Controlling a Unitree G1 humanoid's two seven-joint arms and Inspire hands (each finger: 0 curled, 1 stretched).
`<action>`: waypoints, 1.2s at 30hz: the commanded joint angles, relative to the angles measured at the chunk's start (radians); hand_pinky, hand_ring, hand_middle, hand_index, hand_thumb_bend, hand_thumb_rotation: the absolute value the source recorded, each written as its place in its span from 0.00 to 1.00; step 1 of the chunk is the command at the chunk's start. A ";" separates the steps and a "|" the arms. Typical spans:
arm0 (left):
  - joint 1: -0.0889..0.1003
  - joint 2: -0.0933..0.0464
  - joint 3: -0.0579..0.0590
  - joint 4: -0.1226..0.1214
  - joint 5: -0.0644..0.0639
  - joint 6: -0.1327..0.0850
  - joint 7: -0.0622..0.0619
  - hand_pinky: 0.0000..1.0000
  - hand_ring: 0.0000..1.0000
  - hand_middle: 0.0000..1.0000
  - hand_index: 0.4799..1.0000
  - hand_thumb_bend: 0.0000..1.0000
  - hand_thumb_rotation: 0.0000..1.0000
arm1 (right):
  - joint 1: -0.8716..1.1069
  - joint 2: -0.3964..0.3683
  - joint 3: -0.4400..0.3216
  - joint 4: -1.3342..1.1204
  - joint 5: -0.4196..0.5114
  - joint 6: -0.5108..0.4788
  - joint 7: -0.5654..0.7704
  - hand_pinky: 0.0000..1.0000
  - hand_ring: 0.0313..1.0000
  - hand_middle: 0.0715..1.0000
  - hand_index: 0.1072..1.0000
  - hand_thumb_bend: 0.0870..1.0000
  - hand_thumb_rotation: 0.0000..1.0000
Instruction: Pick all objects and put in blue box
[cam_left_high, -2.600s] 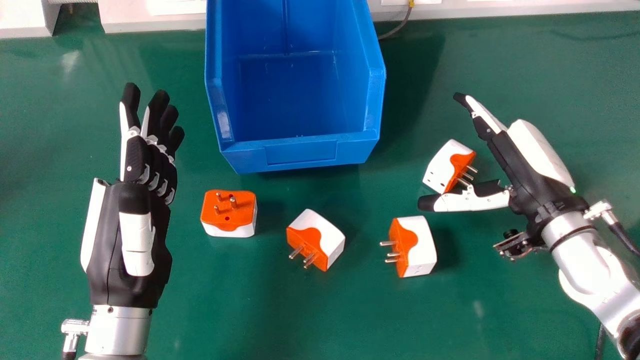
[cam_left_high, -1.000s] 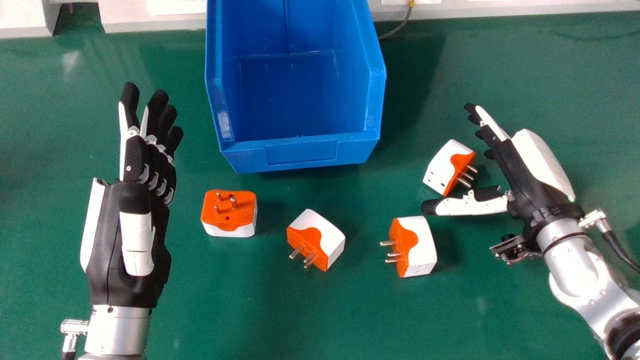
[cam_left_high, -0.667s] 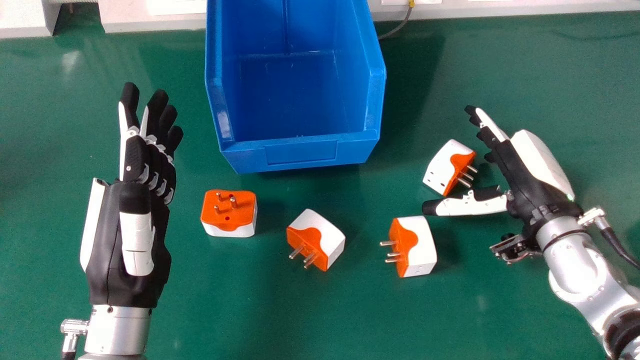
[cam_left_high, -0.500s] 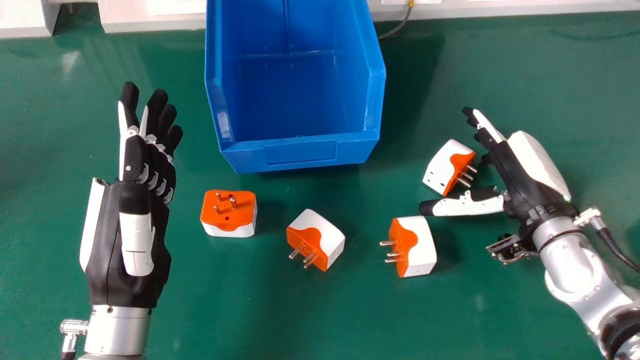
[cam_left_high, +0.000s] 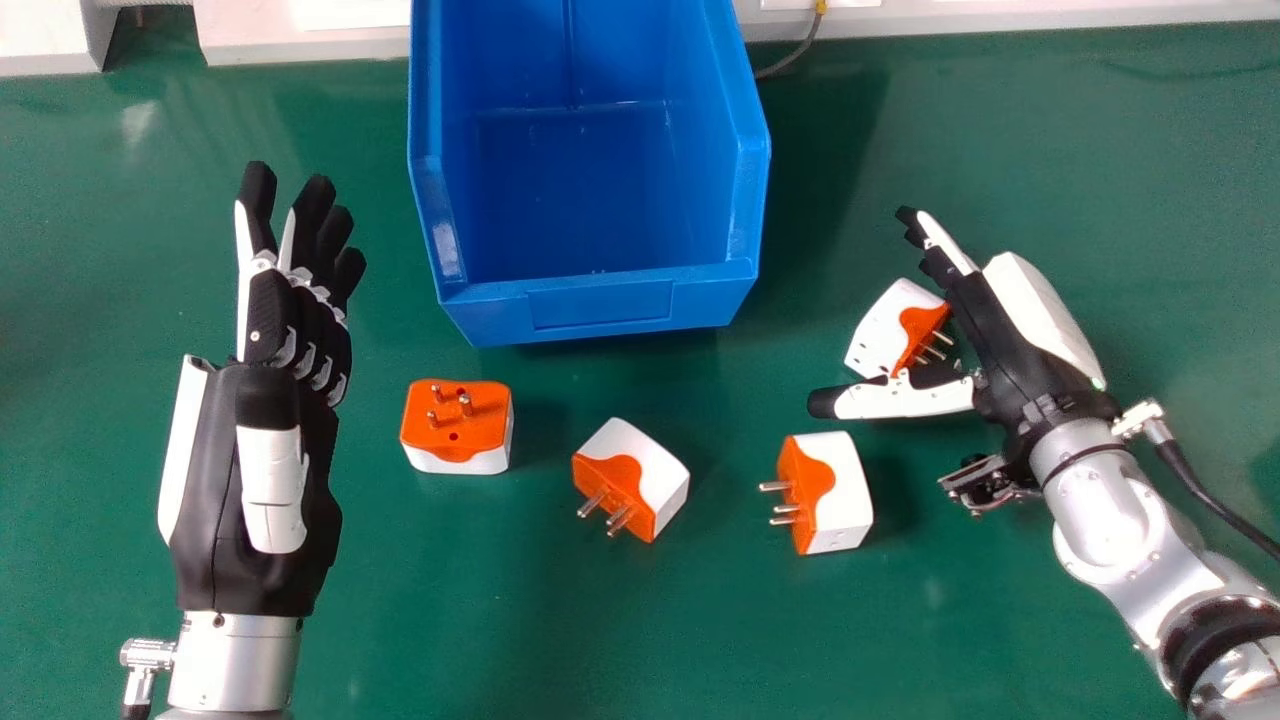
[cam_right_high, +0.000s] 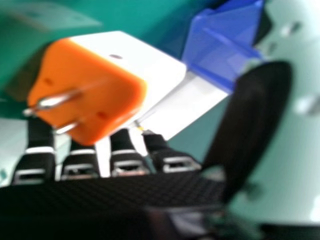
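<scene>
- Centrally, a blue plastic open-fronted storage bin (cam_left_high: 600, 305) is set at the far side of a green tabletop (cam_left_high: 450, 620), with four orange-and-white plug adapters spread outside it
- The far-right plug adapter (cam_left_high: 880, 335) is framed between the fingers and outstretched thumb of the right hand (cam_left_high: 1010, 335), its pins turned toward the palm; the hand is held wide open, with no grip closed on the adapter, though whether the two touch cannot be told
- In the right hand view, the same adapter's orange pin face is seen close to the fingers, with part of the bin beyond
- The near-right plug adapter (cam_left_high: 845, 490) is laid with its pins toward the robot's left
- The middle plug adapter (cam_left_high: 655, 470) is angled, pins toward the near side
- The left plug adapter (cam_left_high: 470, 435) is seated with pins up, near the left hand (cam_left_high: 250, 500), which is held open with nothing grasped
</scene>
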 joint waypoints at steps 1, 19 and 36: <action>-0.001 0.001 -0.002 -0.018 0.001 -0.016 -0.003 1.00 1.00 1.00 1.00 0.93 1.00 | -0.036 -0.005 -0.005 -0.004 0.017 0.001 0.014 0.81 0.90 0.94 0.95 1.00 0.35; -0.002 0.004 0.004 -0.016 -0.001 -0.022 -0.004 1.00 1.00 1.00 1.00 0.93 1.00 | -0.035 -0.014 0.009 -0.005 -0.004 0.000 -0.023 0.81 0.91 0.94 0.96 1.00 0.34; -0.001 0.003 0.005 -0.012 -0.003 -0.023 -0.006 1.00 1.00 1.00 1.00 0.92 1.00 | -0.033 -0.021 0.021 -0.005 -0.020 0.011 -0.045 0.71 0.86 0.92 0.93 0.98 0.15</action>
